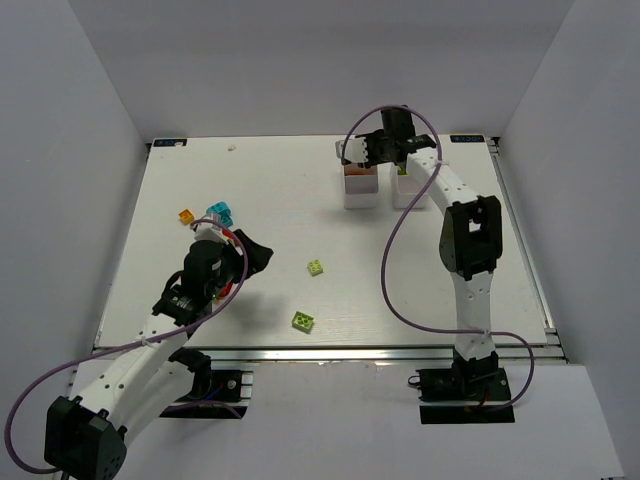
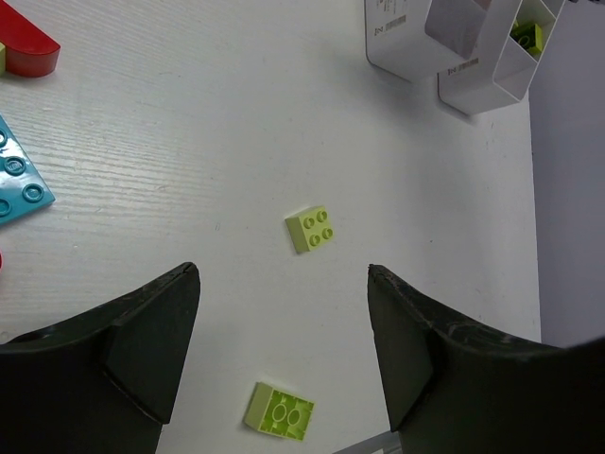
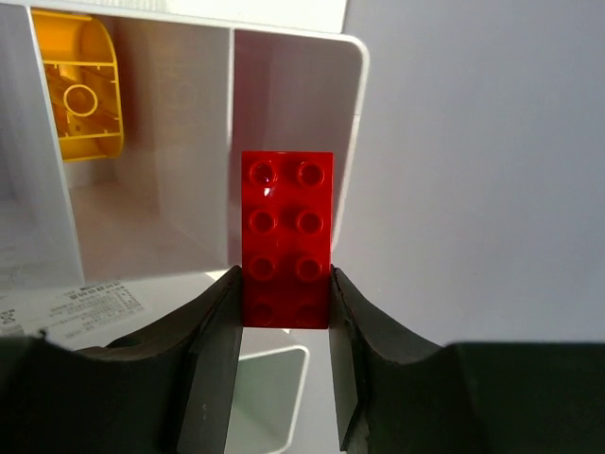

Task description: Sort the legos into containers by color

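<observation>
Meanwhile, at near left, the left gripper (image 2: pixel 284 274) hangs wide open and empty above a lime brick (image 2: pixel 309 230) on the table (image 1: pixel 400 280); far right, the right gripper (image 3: pixel 284 284) clamps a red brick (image 3: pixel 286 218) over a white bin (image 3: pixel 198 142).

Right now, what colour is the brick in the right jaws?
Red. The brick shows best in the right wrist view.

red lego (image 3: pixel 287 241): upright, gripped | two lime legos (image 1: pixel 315 267): lying loose | yellow lego (image 3: pixel 83 90): inside bin (image 3: pixel 293 95)
</observation>
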Robot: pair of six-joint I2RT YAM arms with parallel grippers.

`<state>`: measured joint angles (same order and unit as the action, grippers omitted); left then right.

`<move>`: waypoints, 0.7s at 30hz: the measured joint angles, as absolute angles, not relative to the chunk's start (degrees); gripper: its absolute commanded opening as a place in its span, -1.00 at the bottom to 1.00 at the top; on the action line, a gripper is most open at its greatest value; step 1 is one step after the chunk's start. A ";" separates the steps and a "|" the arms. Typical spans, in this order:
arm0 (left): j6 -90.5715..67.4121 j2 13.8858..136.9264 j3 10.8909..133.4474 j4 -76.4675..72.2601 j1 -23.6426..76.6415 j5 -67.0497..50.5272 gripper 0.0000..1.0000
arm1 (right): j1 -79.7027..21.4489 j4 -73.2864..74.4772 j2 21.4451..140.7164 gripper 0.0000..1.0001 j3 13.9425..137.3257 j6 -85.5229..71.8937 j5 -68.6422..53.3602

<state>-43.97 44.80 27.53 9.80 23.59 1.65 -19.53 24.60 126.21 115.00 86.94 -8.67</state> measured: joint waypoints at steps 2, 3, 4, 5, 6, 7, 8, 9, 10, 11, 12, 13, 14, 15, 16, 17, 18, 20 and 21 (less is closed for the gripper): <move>-43.97 44.80 27.53 9.78 23.59 1.50 0.62 | -19.59 24.23 127.20 -1.00 115.00 86.74 -7.86; -43.97 44.80 27.53 9.78 23.59 1.45 0.61 | -19.62 23.99 127.70 -1.00 115.00 86.56 -7.49; -43.97 44.80 27.53 9.78 23.59 1.43 0.62 | -19.62 23.64 128.05 -1.00 115.00 86.50 -7.07; -43.97 44.84 27.53 9.76 23.59 1.43 0.62 | -19.64 23.09 128.31 -1.00 115.00 86.46 -6.70; -43.97 44.86 27.53 9.74 23.59 1.39 0.61 | -19.64 22.74 128.31 -1.00 115.00 86.30 -6.33; -43.97 44.95 27.53 9.67 23.59 1.32 0.61 | -19.68 22.39 128.31 -1.00 115.00 86.13 -6.02; -43.97 45.06 27.53 9.54 23.59 1.26 0.61 | -19.79 22.04 128.31 -1.00 115.00 86.06 -5.76; -43.97 45.19 27.53 9.37 23.59 1.21 0.62 | -19.94 21.69 128.31 -1.00 115.00 85.97 -5.41; -43.97 45.32 27.53 9.21 23.59 1.17 0.61 | -20.01 21.41 128.31 -1.00 115.00 85.95 -5.10; -43.97 45.43 27.53 9.08 23.59 1.10 0.61 | -20.05 21.19 128.33 -1.00 115.00 85.95 -4.86; -43.97 45.52 27.53 8.99 23.59 1.06 0.61 | -20.12 20.93 128.33 -1.00 115.00 85.93 -4.71; -43.97 45.54 27.53 8.95 23.59 1.04 0.62 | -20.18 20.73 128.33 -0.96 115.00 85.93 -4.60; -43.97 45.56 27.53 8.95 23.59 1.04 0.62 | -20.27 20.53 128.33 -0.86 115.00 85.95 -4.60; -43.97 45.56 27.53 8.95 23.59 1.04 0.62 | -20.36 20.36 128.33 -0.80 114.96 85.95 -4.60; -43.97 45.56 27.53 8.95 23.59 1.02 0.62 | -20.45 20.21 128.33 -0.71 114.87 85.97 -4.60; -43.97 45.56 27.53 8.95 23.59 1.02 0.62 | -20.58 19.81 128.33 -0.57 114.67 86.00 -4.58; -43.97 45.56 27.53 8.93 23.59 1.02 0.62 | -20.69 19.49 128.33 -0.52 114.52 86.00 -4.60; -43.97 45.63 27.53 8.95 23.59 1.02 0.62 | -20.80 19.38 128.33 -0.34 114.13 86.02 -4.60; -43.97 45.65 27.53 8.95 23.59 0.99 0.62 | -20.93 19.33 128.33 -0.20 113.97 86.04 -4.60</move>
<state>-43.97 45.65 27.53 8.95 23.59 0.99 -20.93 19.33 128.33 113.97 86.04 -4.60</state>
